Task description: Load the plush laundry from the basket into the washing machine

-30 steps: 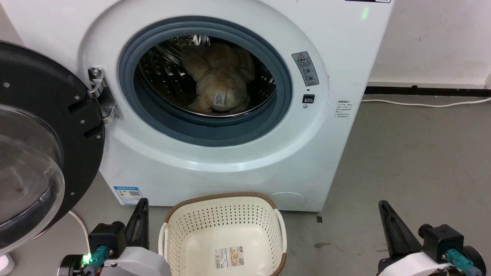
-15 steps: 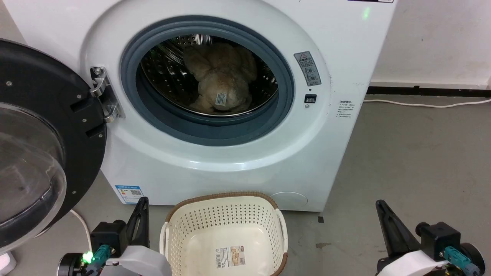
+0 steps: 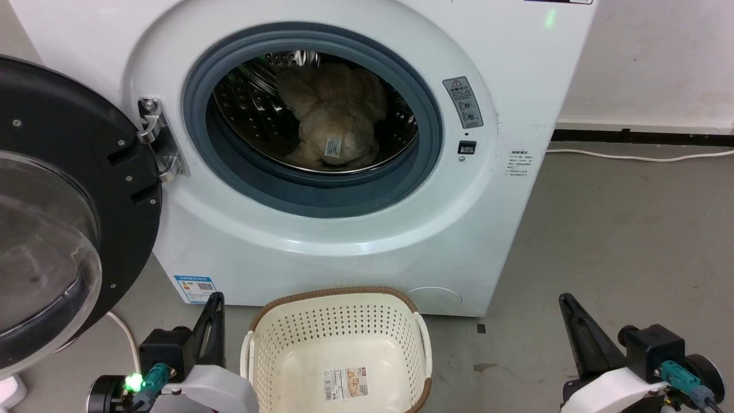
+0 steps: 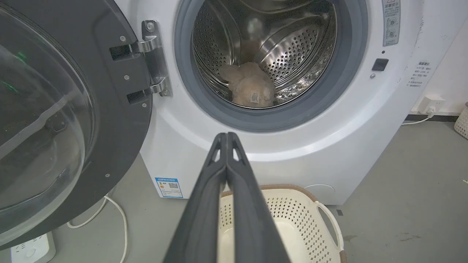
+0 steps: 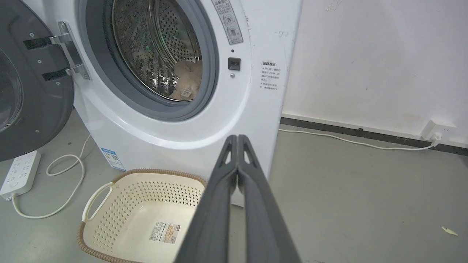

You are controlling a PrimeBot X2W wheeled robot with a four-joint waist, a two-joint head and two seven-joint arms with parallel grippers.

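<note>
The head view shows the plush laundry [image 3: 332,123] inside the washing machine [image 3: 344,244], up ahead of the left end effector [image 3: 215,304] and right end effector [image 3: 567,307], both closed and empty, flanking the basket [image 3: 332,292]; the left wrist view has it dead ahead, the right wrist view ahead-left.

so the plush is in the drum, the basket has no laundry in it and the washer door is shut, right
Not quite: the door is open, swung out to the left of the opening, as the head view shows. The plush does lie in the drum, and the basket holds no laundry.
</note>
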